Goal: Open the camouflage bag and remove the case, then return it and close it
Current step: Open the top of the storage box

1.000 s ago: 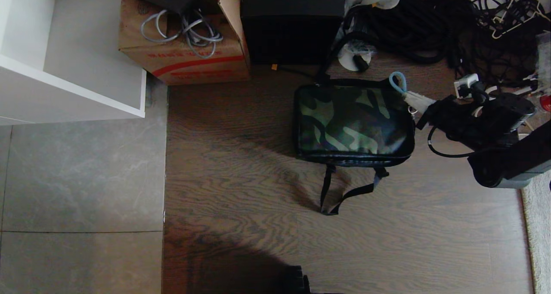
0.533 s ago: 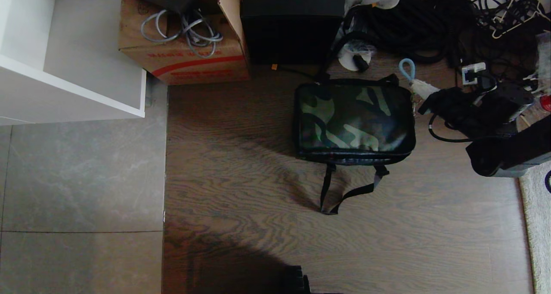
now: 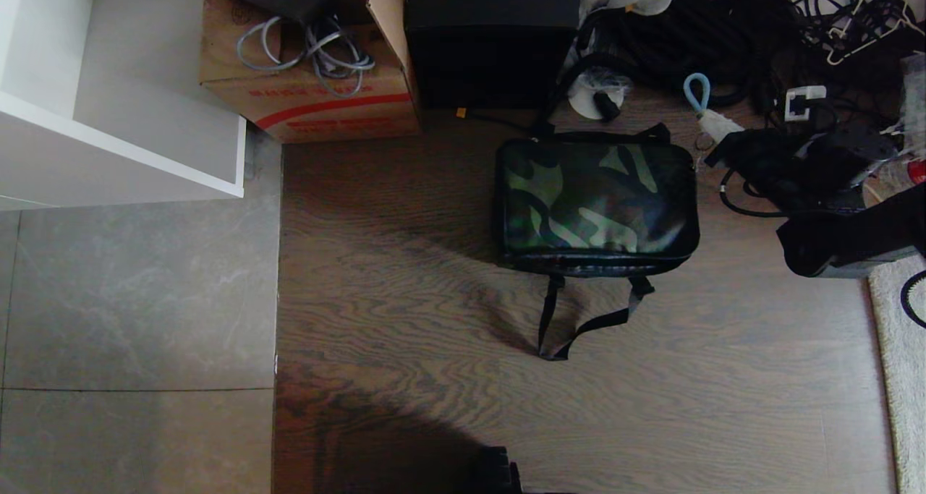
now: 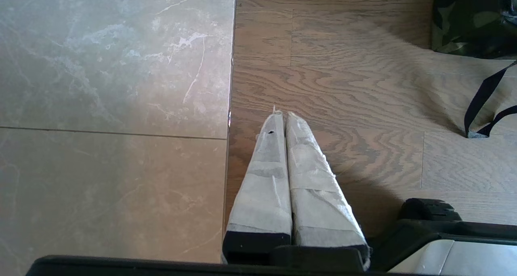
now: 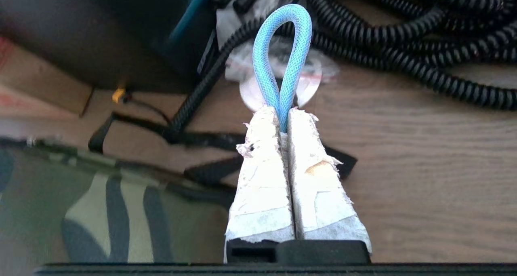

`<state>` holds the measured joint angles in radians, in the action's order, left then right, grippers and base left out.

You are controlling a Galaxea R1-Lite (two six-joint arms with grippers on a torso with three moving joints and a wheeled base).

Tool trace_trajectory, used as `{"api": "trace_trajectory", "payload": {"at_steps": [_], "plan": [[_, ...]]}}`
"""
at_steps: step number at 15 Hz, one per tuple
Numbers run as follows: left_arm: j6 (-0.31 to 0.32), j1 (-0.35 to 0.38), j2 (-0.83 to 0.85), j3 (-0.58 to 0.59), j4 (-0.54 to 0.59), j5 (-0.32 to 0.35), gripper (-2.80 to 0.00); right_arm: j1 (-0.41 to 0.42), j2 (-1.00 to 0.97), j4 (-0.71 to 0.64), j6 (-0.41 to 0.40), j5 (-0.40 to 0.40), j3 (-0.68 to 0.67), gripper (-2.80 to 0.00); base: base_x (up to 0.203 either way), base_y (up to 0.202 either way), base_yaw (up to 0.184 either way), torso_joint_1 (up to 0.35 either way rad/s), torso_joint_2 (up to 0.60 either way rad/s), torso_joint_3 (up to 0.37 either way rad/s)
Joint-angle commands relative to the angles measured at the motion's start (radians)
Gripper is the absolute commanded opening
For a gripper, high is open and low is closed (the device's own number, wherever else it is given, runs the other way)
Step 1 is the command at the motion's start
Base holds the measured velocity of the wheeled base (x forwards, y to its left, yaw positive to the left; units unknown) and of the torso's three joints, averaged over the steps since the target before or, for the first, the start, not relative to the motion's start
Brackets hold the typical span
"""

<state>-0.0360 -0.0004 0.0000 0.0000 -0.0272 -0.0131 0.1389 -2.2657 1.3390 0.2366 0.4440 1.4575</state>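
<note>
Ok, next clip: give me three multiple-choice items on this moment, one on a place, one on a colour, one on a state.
1. Where is the right tool?
A. At the far right corner of the camouflage bag
B. Over the cardboard box
C. Beside the white shelf

2. What colour is the zipper loop?
A. Red
B. Pale blue
C. Yellow

3. What is the right tool's state?
A. Open, empty
B. Shut on the strap
C. Shut on the zipper loop

Answers: 1 A, head view shows it by that corner. 2 B, right wrist view shows blue mesh. 3 C, the fingers pinch the loop's base.
</note>
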Motion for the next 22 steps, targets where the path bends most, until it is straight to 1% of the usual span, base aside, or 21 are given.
{"api": "trace_trajectory", "payload": {"at_steps": [1,2,6,9,13,14,20,22], "plan": [[-0.001,0.0,0.0,0.006,0.0,-0.001,-2.8,-0.001,-0.013,0.006,0.04,-0.008,0.044,-2.8,0.0,0.0,0.0,0.0,0.0,0.0],[-0.001,-0.001,0.0,0.006,0.0,-0.001,-2.8,-0.001,-0.016,0.007,0.061,-0.02,0.058,-2.8,0.0,0.0,0.0,0.0,0.0,0.0],[-0.001,0.0,0.0,0.006,0.0,-0.001,-2.8,-0.005,-0.026,0.005,0.07,-0.029,0.087,-2.8,0.0,0.0,0.0,0.0,0.0,0.0],[-0.001,0.0,0.0,0.006,0.0,-0.001,-2.8,-0.009,-0.032,0.0,0.089,-0.059,0.089,-2.8,0.0,0.0,0.0,0.0,0.0,0.0],[-0.001,0.0,0.0,0.006,0.0,-0.001,-2.8,-0.009,-0.039,-0.003,0.086,-0.065,0.087,-2.8,0.0,0.0,0.0,0.0,0.0,0.0],[-0.001,-0.001,0.0,0.006,0.0,-0.001,-2.8,-0.009,-0.041,-0.001,0.079,-0.065,0.087,0.0,0.0,0.0,0.0,0.0,0.0,0.0],[-0.001,0.0,0.0,0.006,0.0,-0.001,-2.8,0.001,-0.024,-0.003,0.075,-0.054,0.071,0.0,0.0,0.0,0.0,0.0,0.0,0.0],[-0.001,-0.001,0.0,0.006,0.0,-0.001,-2.8,0.015,0.0,-0.026,0.075,-0.048,0.029,0.0,0.0,0.0,0.0,0.0,0.0,0.0]]}}
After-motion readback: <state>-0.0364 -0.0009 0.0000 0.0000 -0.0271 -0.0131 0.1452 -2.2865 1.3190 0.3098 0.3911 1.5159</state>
